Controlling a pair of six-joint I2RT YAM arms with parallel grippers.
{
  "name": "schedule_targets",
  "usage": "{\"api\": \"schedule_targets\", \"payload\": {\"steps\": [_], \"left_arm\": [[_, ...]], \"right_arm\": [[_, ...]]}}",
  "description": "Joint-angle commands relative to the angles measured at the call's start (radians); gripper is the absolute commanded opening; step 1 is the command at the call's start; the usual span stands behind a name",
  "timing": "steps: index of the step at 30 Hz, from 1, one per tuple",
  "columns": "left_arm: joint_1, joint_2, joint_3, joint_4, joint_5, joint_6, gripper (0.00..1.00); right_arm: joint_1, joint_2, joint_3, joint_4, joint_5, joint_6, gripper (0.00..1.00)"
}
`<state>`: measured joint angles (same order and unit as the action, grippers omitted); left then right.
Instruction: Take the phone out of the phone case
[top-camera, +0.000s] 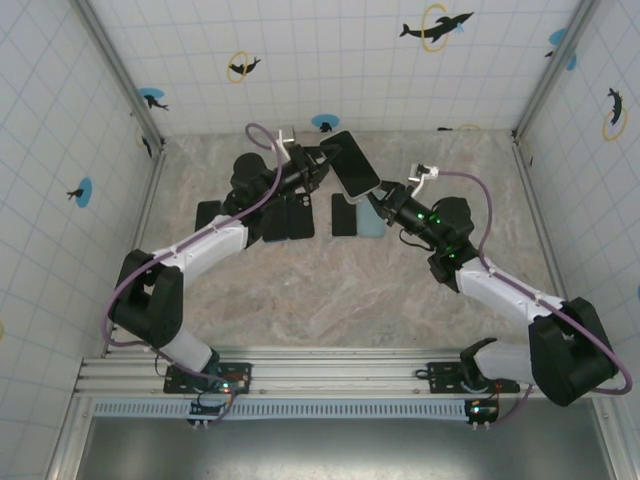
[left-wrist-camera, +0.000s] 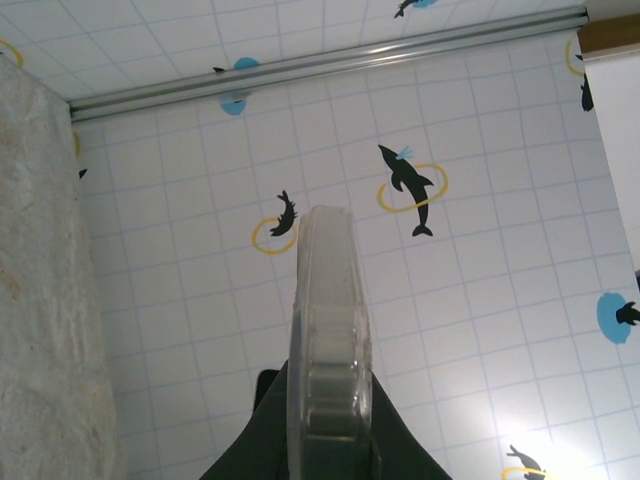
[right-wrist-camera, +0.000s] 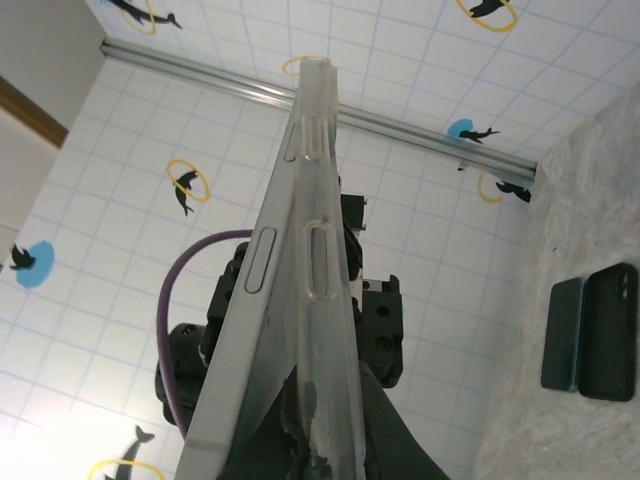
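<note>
Clamped edge-on in both the left gripper (left-wrist-camera: 330, 435) and the right gripper (right-wrist-camera: 315, 445), the phone case (right-wrist-camera: 325, 300) runs lengthwise away from the right fingers, with the phone (right-wrist-camera: 245, 330) on its left.

Top view looks down from behind; wrist views share the phone case (right-wrist-camera: 322, 262), close.

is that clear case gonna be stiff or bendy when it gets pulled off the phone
Probably bendy: in the right wrist view the clear phone case bows away from the phone along one edge. Likely light too, its wall looking thin and see-through. Its glossy surface may slip under a pinch.
</note>
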<state>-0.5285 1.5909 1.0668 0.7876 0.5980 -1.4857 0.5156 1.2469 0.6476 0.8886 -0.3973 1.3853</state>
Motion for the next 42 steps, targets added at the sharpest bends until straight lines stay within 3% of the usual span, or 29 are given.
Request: {"api": "schedule_targets", "payload": {"steps": [1,7,12,21,27,34,42], "left_arm": [[-0.022,0.002,0.041,-0.038,0.052,0.057,0.23],[-0.021,-0.016,0.062,-0.105,0.021,0.101,0.65],[-0.018,-0.054,0.076,-0.218,-0.022,0.177,0.76],[-0.074,-0.216,-0.08,-0.321,-0.218,0.126,0.76],[-0.187,-0.296,-0.219,-0.216,-0.395,-0.007,0.74],[-0.327,-0.255,-0.184,-0.138,-0.56,-0.032,0.7],[-0.367,-0.175,-0.134,-0.063,-0.605,-0.053,0.61]], "right_arm": [[0.006,-0.006,0.012,0.125,0.001,0.022,0.04],[0.001,-0.009,-0.018,0.169,0.042,0.038,0.01],[-0.006,-0.015,-0.033,0.183,0.074,0.027,0.0],[-0.031,-0.027,-0.029,0.117,0.27,-0.066,0.0],[-0.026,0.004,-0.02,0.116,0.374,-0.092,0.0],[0.009,0.043,0.013,0.115,0.39,-0.136,0.0],[0.034,0.031,0.002,0.108,0.4,-0.149,0.0]]}}
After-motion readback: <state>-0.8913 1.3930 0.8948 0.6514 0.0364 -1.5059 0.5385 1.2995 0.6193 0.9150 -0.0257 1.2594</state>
